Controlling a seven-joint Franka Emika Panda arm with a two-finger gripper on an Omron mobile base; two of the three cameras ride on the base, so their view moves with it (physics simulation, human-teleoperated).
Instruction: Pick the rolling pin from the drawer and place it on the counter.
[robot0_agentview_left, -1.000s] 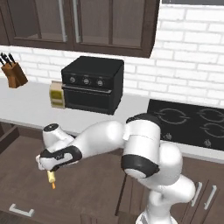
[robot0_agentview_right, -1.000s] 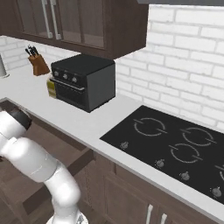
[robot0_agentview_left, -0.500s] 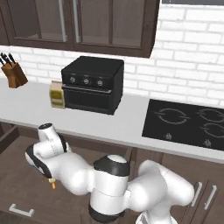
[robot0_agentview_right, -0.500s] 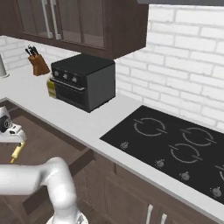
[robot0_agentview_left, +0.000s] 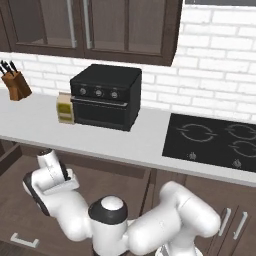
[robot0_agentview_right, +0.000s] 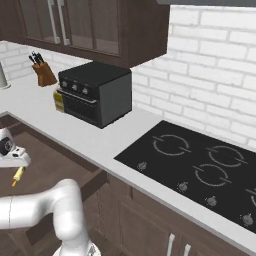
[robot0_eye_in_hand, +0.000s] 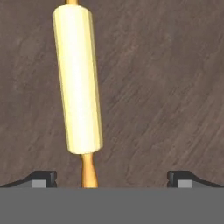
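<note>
Nearest me, the pincer (robot0_eye_in_hand: 111, 177) hangs low over the open drawer (robot0_eye_in_hand: 166, 87). Its fingertips (robot0_eye_in_hand: 43, 177) stand wide apart at the bottom of the hand view. The rolling pin (robot0_eye_in_hand: 78, 83) runs from 6 o'clock up to 12, its near handle between the tips and touching neither that I can see. From the right base view the rolling pin (robot0_agentview_right: 17, 176) lies under the pincer (robot0_agentview_right: 15, 161), on the drawer floor. It is not gripped.

If I close here, the hold would be out on a thin handle, so I'd raise it slowly and keep the wrist quiet, or the long barrel may swing or slip. It has to clear the drawer wall (robot0_agentview_right: 95, 182) and the edge of the bench (robot0_agentview_left: 40, 125) before travelling in.

Further off, bare grey bench lies at 11 o'clock, in front of the small box (robot0_agentview_left: 65, 107) and the black oven (robot0_agentview_left: 106, 95). That is a safer landing than the cooktop (robot0_agentview_left: 215, 142) at 2 o'clock. I'd lay the pin flat, since it will roll.
</note>
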